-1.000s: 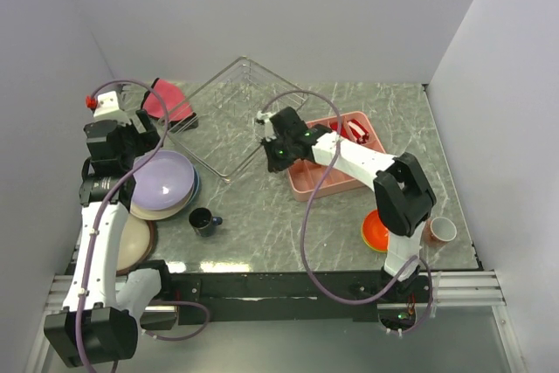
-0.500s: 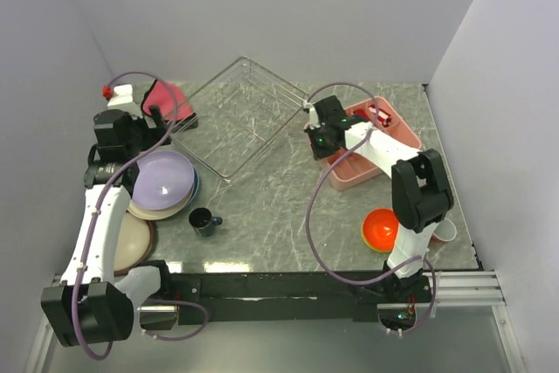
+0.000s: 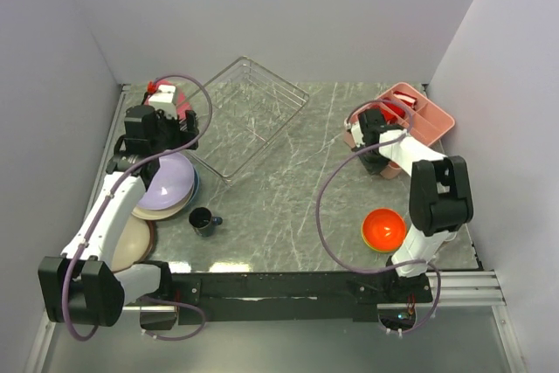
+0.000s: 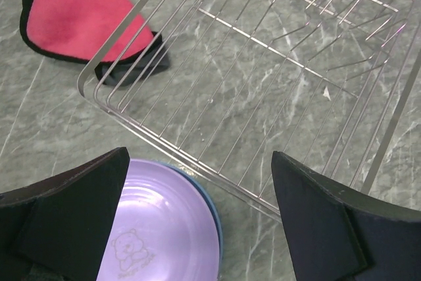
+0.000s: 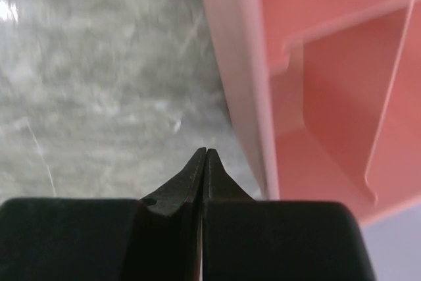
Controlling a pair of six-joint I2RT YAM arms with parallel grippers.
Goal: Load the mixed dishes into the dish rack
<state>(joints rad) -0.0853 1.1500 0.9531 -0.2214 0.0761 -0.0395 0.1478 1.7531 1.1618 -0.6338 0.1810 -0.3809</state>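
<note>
The wire dish rack (image 3: 249, 115) lies at the back middle, empty; it also shows in the left wrist view (image 4: 276, 83). My left gripper (image 3: 173, 139) is open and empty, hovering over the rack's near-left corner and the lavender plate (image 3: 166, 183). In the left wrist view the gripper (image 4: 198, 156) is above that plate (image 4: 158, 228), which lies on the light-blue plate (image 4: 216, 225). The cream plate (image 3: 131, 242), dark blue mug (image 3: 203, 220) and orange bowl (image 3: 384, 229) sit near the front. My right gripper (image 3: 362, 139) (image 5: 206, 153) is shut and empty. The pink cup is out of view; the yellow-green bowl's rim shows under the orange bowl.
A pink plastic tray (image 3: 419, 120) sits at the back right, its wall just right of my right gripper (image 5: 243, 83). A red-pink cloth (image 4: 79, 24) lies left of the rack, partly under its corner. Walls close in the table on three sides.
My right gripper, shut, has swept right, and the pink tray has moved with it to the back right corner. My left gripper has moved right to the rack's corner.
</note>
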